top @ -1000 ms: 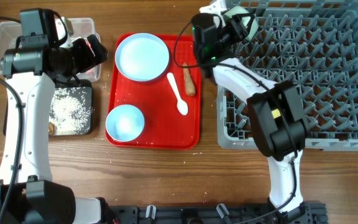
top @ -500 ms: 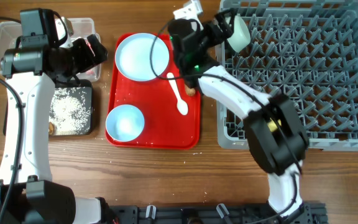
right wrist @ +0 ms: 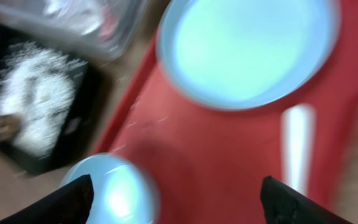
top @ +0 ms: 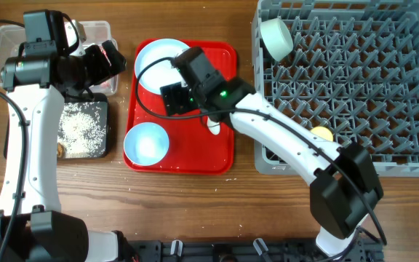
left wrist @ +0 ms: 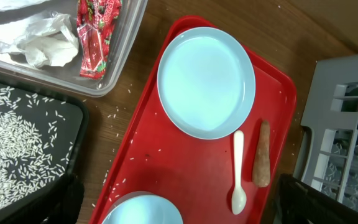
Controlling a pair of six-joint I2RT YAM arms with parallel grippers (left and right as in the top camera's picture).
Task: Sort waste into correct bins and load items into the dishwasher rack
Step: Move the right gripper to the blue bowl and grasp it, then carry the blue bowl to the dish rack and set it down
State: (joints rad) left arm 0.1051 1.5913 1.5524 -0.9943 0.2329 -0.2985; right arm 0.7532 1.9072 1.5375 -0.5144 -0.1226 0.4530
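The pale green bowl (top: 276,38) lies in the grey rack's (top: 384,156) far left corner, and the yellow cup (top: 321,134) sits near its front left. My right gripper (top: 169,100) is open and empty over the red tray, between the pale blue plate (top: 155,58) and the light blue bowl (top: 146,142). The blurred right wrist view shows the open jaws (right wrist: 176,205), the plate (right wrist: 247,50), the bowl (right wrist: 114,193) and the spoon (right wrist: 297,143). My left gripper (top: 108,62) is open and empty (left wrist: 179,214) by the clear tub. The white spoon (left wrist: 238,171) and the carrot stick (left wrist: 261,155) lie side by side on the tray.
The clear tub (top: 6,44) holds crumpled paper (left wrist: 42,43) and the red wrapper (left wrist: 92,34). The black tray (top: 102,109) holds rice (top: 78,127) and a brown lump (top: 62,149). The red tray (top: 180,164) lies between the bins and the rack. Loose rice grains lie on the table.
My right gripper let go of the green bowl in the rack's corner and swung left over the red tray. The left arm has not moved.
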